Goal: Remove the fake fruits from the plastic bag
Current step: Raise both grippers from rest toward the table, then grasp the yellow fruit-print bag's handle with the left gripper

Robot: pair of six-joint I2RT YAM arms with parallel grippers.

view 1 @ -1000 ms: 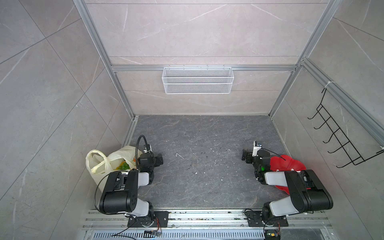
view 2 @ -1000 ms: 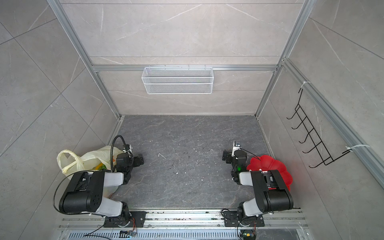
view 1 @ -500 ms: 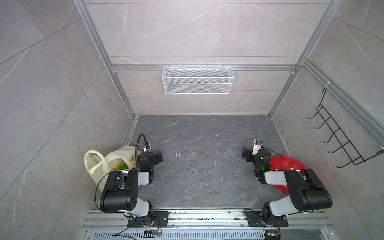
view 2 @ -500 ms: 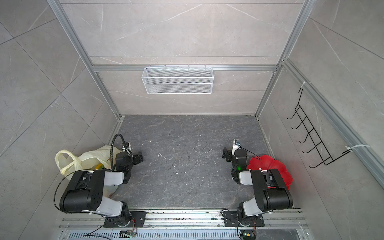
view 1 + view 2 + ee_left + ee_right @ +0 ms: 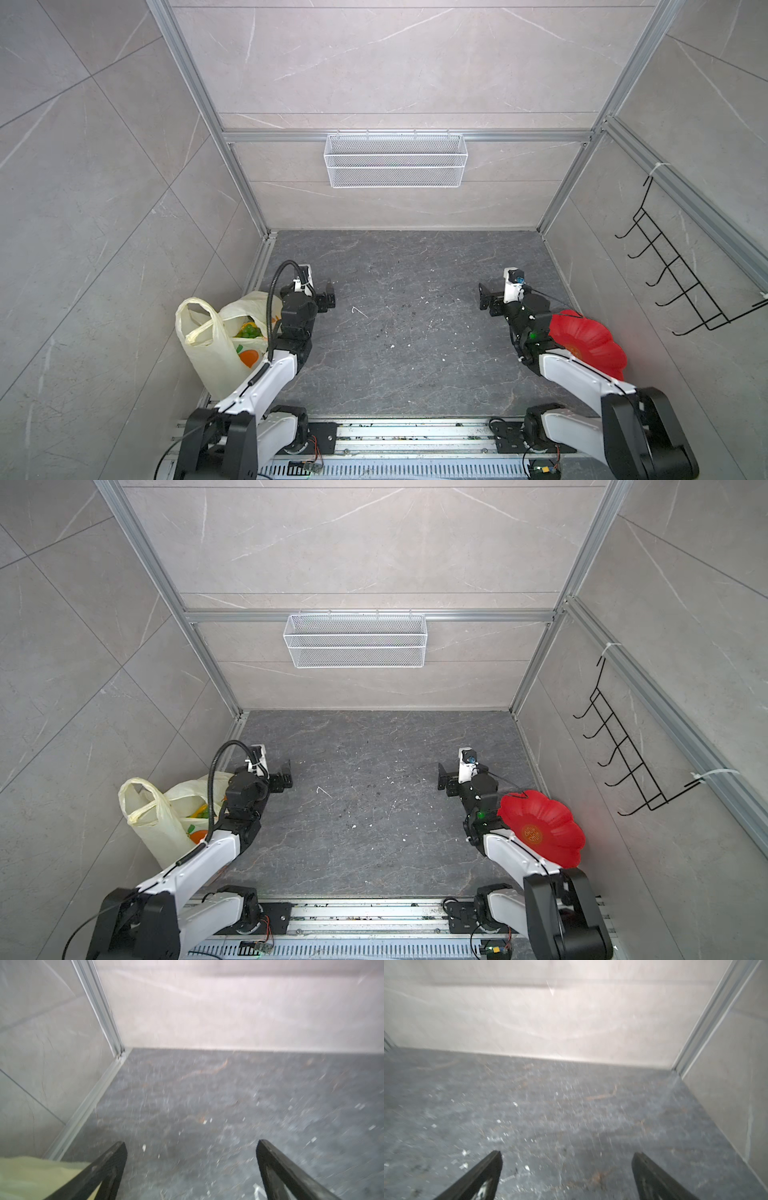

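Both are released, empty: left gripper (image 5: 191, 1144) just beside the plastic bag (image 5: 212, 357), right gripper (image 5: 566, 1154) well apart; the wall (image 5: 137, 282) props the bag, fake fruits (image 5: 248, 331) inside.

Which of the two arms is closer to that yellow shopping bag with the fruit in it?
Left. The left tool sits open right beside the bag. The right tool is on the opposite side of the floor, next to the red plate.
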